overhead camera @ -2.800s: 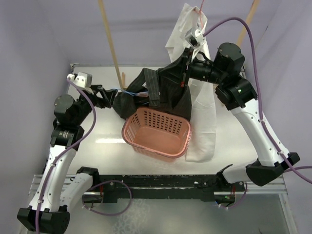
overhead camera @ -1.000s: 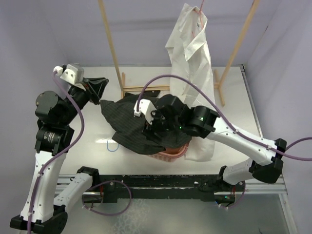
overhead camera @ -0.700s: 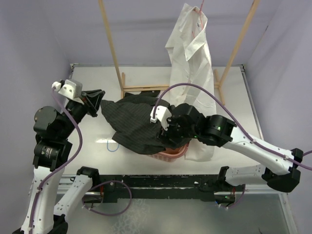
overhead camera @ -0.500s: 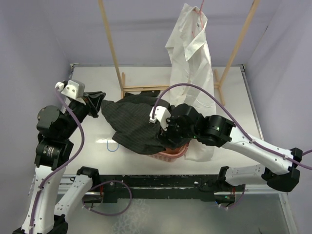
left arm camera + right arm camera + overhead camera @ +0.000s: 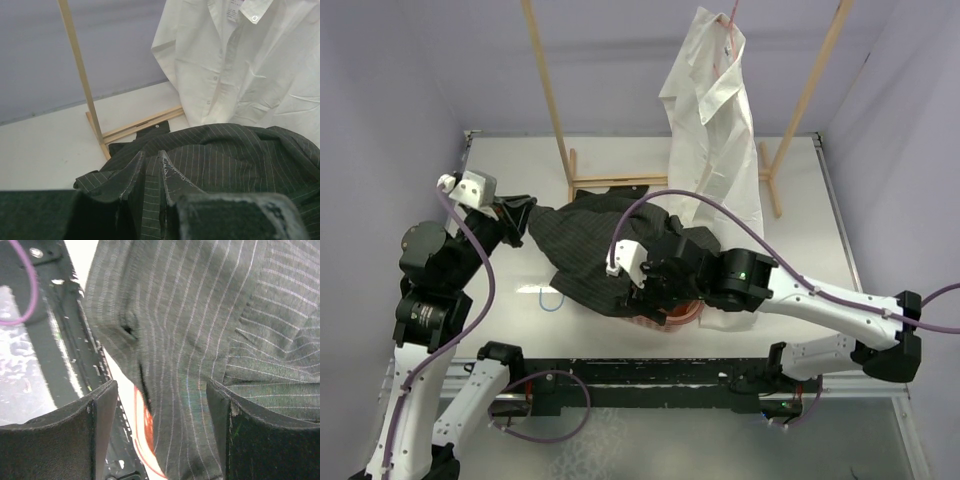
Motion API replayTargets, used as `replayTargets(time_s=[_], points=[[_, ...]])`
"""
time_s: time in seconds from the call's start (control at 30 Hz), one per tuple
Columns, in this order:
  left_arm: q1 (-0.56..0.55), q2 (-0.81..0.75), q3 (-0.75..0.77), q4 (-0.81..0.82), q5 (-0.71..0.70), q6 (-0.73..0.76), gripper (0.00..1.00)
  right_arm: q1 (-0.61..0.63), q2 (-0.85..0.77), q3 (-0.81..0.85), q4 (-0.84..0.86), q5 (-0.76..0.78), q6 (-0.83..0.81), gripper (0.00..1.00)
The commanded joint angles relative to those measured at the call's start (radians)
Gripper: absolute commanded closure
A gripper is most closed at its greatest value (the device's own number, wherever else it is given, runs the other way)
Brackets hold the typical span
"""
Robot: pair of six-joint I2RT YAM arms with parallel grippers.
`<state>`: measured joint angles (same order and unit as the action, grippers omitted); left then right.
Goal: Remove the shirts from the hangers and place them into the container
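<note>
The black pinstriped shirt [image 5: 585, 245] lies spread over the salmon-pink container [image 5: 672, 313], of which only a bit of rim shows. My left gripper [image 5: 523, 213] is shut on the shirt's left edge; in the left wrist view a strip of striped cloth [image 5: 148, 190] runs between its fingers [image 5: 172, 175]. My right gripper [image 5: 645, 298] hovers open just above the shirt [image 5: 190, 335], near the container's rim [image 5: 145, 427]. The white shirt [image 5: 715, 120] hangs on the pink hanger [image 5: 730, 20]. The light blue hanger [image 5: 548, 295] lies on the table, partly under the black shirt.
Two wooden rack poles [image 5: 548, 90] [image 5: 812, 85] rise at the back, joined by a base bar [image 5: 140, 125] on the table. The black rail [image 5: 650, 380] runs along the near edge. The white shirt's tail [image 5: 730, 305] hangs down beside the container.
My right arm has swung toward the near left across the black shirt, its jaws now wide open. My left gripper has risen slightly and closed on the shirt's edge.
</note>
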<state>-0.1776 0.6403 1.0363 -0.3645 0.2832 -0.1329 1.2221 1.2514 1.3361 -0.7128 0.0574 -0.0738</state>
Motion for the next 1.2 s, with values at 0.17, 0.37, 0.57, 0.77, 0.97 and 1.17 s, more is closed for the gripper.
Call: replayTargets(time_s=[0.17,0.37,0.57,0.77,0.97,1.17], points=[[-0.004,-0.021,-0.013,0.02,-0.011,0.024,0.81,0.001,0.008,-0.12,0.142,0.236,0.008,0.22],[-0.004,-0.024,-0.024,0.021,-0.008,0.022,0.81,0.001,0.029,-0.172,0.262,0.291,-0.034,0.27],[-0.003,-0.036,-0.033,0.018,-0.013,0.024,0.8,0.0,0.079,-0.171,0.336,0.404,-0.026,0.81],[-0.004,-0.068,-0.053,0.016,-0.016,0.023,0.78,-0.009,0.043,-0.138,0.396,0.455,-0.005,1.0],[-0.003,-0.115,-0.09,0.021,0.004,0.022,0.72,-0.095,-0.056,-0.017,0.442,0.372,0.062,1.0],[-0.003,-0.209,-0.128,0.046,0.011,0.003,0.34,-0.228,-0.038,0.158,0.44,0.262,0.125,1.0]])
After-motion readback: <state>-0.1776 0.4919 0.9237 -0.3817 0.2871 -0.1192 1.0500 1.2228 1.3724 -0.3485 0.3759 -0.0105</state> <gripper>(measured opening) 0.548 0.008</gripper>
